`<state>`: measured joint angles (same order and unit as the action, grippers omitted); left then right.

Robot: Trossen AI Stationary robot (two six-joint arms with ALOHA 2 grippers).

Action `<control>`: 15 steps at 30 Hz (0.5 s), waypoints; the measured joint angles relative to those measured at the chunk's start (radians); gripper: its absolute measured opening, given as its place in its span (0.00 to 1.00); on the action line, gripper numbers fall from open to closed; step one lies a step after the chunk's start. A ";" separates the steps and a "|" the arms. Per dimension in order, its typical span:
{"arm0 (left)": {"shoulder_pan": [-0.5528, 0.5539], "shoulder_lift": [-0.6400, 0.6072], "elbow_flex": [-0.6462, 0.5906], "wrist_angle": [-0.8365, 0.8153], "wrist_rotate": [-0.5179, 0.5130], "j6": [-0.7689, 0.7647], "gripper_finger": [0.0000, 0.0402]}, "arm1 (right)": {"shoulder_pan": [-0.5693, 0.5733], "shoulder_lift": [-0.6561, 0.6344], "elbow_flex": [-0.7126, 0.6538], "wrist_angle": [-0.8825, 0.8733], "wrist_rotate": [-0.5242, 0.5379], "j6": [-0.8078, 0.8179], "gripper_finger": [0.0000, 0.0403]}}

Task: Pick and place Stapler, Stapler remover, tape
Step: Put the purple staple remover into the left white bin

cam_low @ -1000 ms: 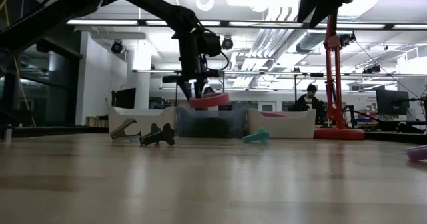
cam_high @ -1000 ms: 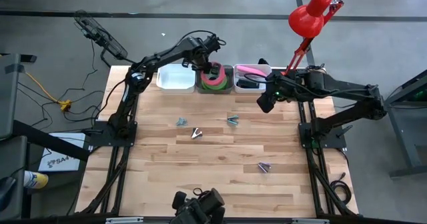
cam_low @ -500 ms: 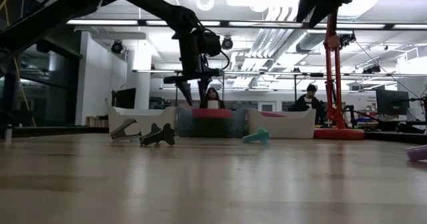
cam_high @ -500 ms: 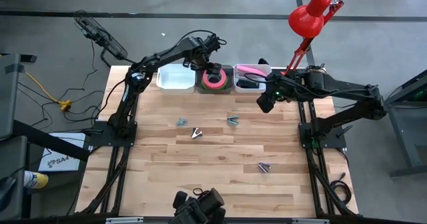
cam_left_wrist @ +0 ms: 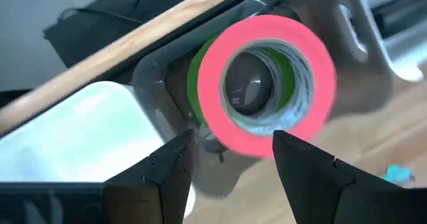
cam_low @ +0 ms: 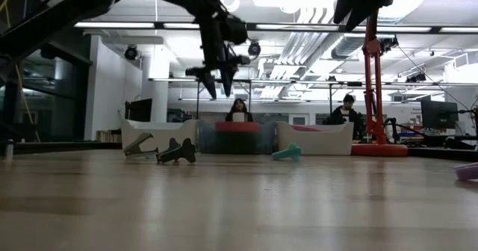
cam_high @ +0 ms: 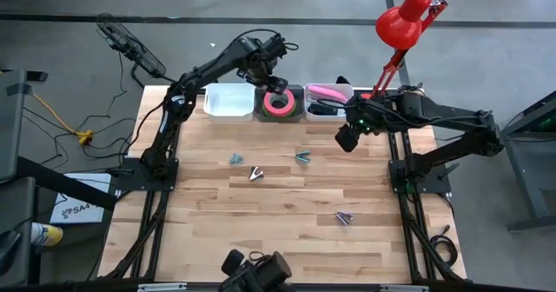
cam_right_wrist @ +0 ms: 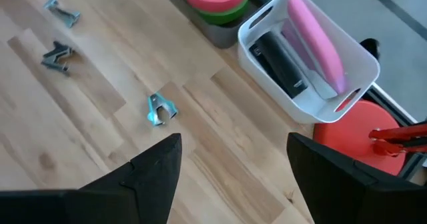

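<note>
Looking down from overhead, I see the left end effector (cam_high: 276, 82) hovering just above the middle bin (cam_high: 295, 113) at the far edge of the counter (cam_high: 278, 231), its fingers (cam_left_wrist: 167, 177) spread with nothing between them. Directly beneath it the pink tape (cam_left_wrist: 267, 84) lies flat on top of a green tape (cam_left_wrist: 197, 74) inside that grey bin, apart from the fingers. To the left stands a white bin (cam_high: 228, 102); to the right, another white bin (cam_right_wrist: 313, 57) holds a pink stapler (cam_right_wrist: 313, 34) and a black stapler (cam_right_wrist: 280, 61) side by side.

The right end effector (cam_high: 346, 138) hangs over the counter just near of that right bin, fingers (cam_right_wrist: 153, 171) spread wide and holding nothing.

Four stapler removers remain on the wood: a blue one (cam_high: 235, 159), a dark one (cam_high: 255, 174), a teal one (cam_high: 302, 157) and a purplish one (cam_high: 344, 217) nearer me on the right. A red lamp (cam_high: 404, 23) stands at the far right corner.
</note>
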<state>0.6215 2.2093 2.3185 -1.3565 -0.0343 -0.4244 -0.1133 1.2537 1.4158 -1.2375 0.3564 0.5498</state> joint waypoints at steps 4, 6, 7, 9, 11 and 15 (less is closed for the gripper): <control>-0.028 -0.049 0.020 -0.061 -0.029 0.045 0.50 | 0.000 0.000 0.000 -0.010 -0.017 -0.012 0.65; -0.041 -0.081 0.017 -0.093 -0.038 0.058 0.50 | 0.000 0.000 0.000 -0.015 -0.025 -0.019 0.65; -0.053 -0.095 0.017 -0.106 -0.047 0.064 0.50 | 0.000 0.000 0.000 -0.016 -0.030 -0.020 0.65; -0.072 -0.124 0.017 -0.125 -0.059 0.082 0.50 | 0.001 0.000 0.000 -0.023 -0.045 -0.022 0.65; -0.097 -0.151 0.017 -0.144 -0.079 0.099 0.50 | 0.005 0.000 0.000 -0.032 -0.061 -0.028 0.65; -0.152 -0.194 0.017 -0.188 -0.108 0.114 0.50 | 0.005 0.000 0.000 -0.053 -0.096 -0.030 0.65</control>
<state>0.4693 2.0152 2.3352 -1.5440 -0.1427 -0.3105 -0.1085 1.2537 1.4158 -1.2906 0.2603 0.5194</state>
